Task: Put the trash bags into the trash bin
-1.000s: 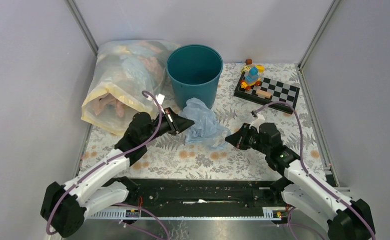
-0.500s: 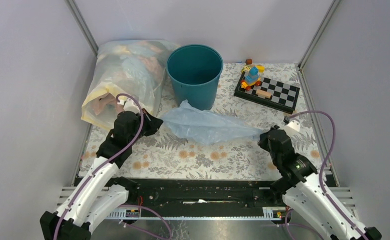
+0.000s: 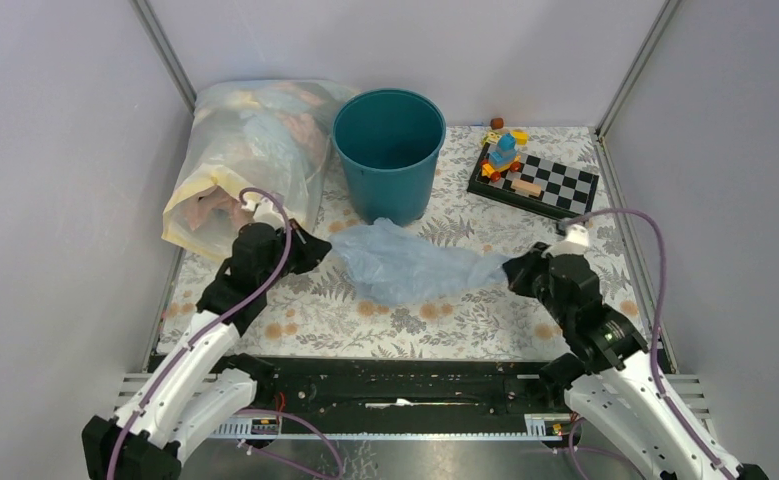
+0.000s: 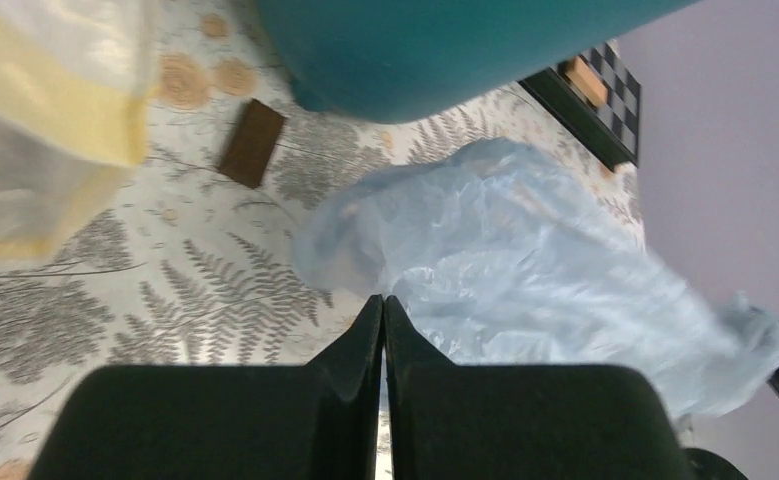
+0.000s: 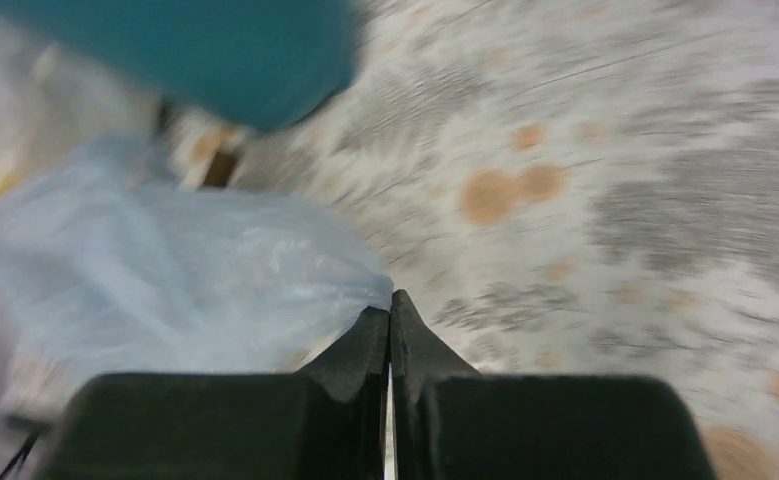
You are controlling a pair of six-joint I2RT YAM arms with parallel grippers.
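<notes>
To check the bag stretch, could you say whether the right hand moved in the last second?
Yes. The right hand went rightward, from left of the checkerboard to directly in front of it.

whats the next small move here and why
Probably lift both grippers together, toward the trash bin. The left gripper and right gripper each look shut on an end of the trash bag, which hangs between them in front of the bin, not yet inside.
</notes>
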